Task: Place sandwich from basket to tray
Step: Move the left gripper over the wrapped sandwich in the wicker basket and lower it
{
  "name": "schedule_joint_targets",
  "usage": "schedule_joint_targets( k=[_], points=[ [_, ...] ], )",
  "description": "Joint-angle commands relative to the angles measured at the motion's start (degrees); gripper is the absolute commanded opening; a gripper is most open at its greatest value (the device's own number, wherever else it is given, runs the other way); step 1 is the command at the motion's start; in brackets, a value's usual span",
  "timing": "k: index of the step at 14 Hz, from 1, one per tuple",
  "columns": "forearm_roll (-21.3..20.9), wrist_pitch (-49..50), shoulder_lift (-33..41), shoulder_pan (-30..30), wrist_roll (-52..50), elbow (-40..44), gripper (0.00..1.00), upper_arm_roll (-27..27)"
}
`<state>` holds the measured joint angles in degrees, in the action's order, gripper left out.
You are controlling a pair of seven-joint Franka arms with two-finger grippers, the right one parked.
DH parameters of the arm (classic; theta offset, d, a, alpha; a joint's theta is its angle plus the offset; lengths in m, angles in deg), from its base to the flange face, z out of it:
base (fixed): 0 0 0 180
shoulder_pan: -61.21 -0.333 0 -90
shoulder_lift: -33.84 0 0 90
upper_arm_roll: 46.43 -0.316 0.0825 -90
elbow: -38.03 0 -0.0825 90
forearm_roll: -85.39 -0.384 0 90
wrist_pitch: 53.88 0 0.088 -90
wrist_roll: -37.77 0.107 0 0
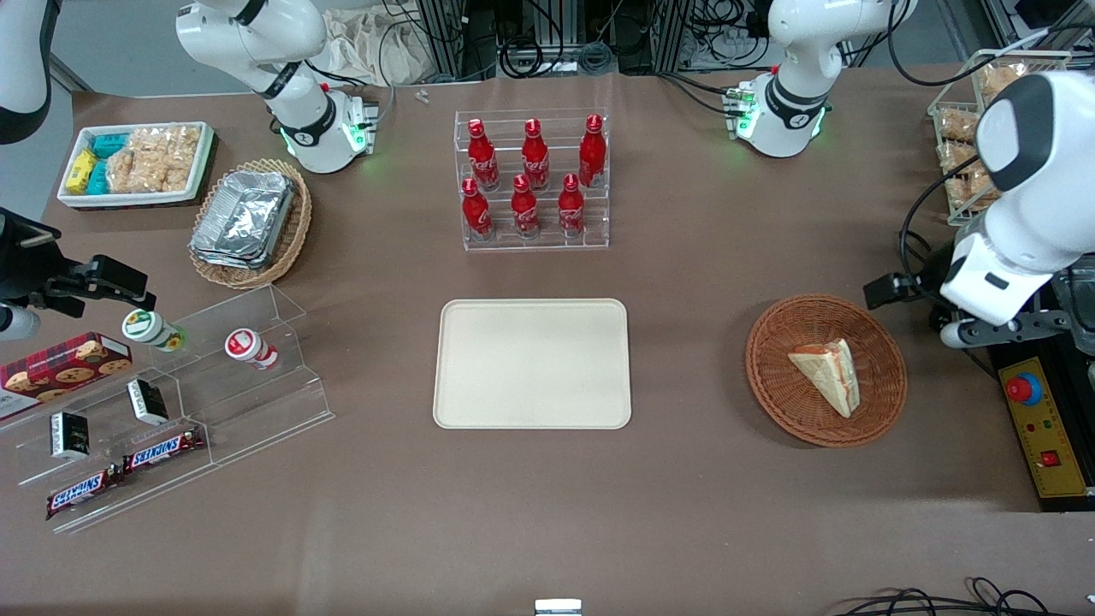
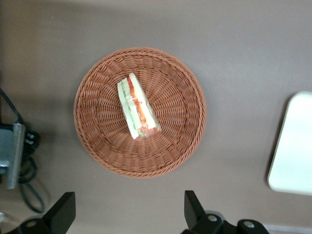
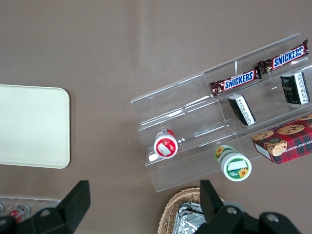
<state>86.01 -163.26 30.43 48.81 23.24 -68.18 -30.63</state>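
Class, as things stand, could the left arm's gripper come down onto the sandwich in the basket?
Probably yes: the gripper hangs open above the basket, and the sandwich lies uncovered with nothing over it.

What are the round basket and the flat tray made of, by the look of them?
Basket: woven wicker, reddish-brown, its ribbed weave plain to see. Tray: probably moulded plastic, matte cream, smooth with rounded corners. The pincer hangs open above the basket.

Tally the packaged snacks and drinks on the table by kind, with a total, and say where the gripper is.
Red cola bottles: 6
Snickers bars: 2
Cookie box: 1
Small dark boxes: 2
Lidded cups: 2
Total: 13
The gripper hangs open above the basket with the sandwich; the tray is bare.
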Motion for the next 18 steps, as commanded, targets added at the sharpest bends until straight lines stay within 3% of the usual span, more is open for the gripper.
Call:
schedule_joint_targets(
  k=[1, 6, 11, 18],
  points=[
    [-1.1, -4.8, -1.5, -0.1, -7.5, -2.6, 1.00, 0.3],
    [-8.4, -11.8, -7.8, 0.8, -16.0, -4.5, 1.00, 0.4],
    [-8.5, -17.8, -12.6, 0.9, -22.6, -5.6, 1.00, 0.3],
    [-8.5, -24.5, -14.4, 0.3, -23.3, -10.4, 1.00, -0.2]
  ],
)
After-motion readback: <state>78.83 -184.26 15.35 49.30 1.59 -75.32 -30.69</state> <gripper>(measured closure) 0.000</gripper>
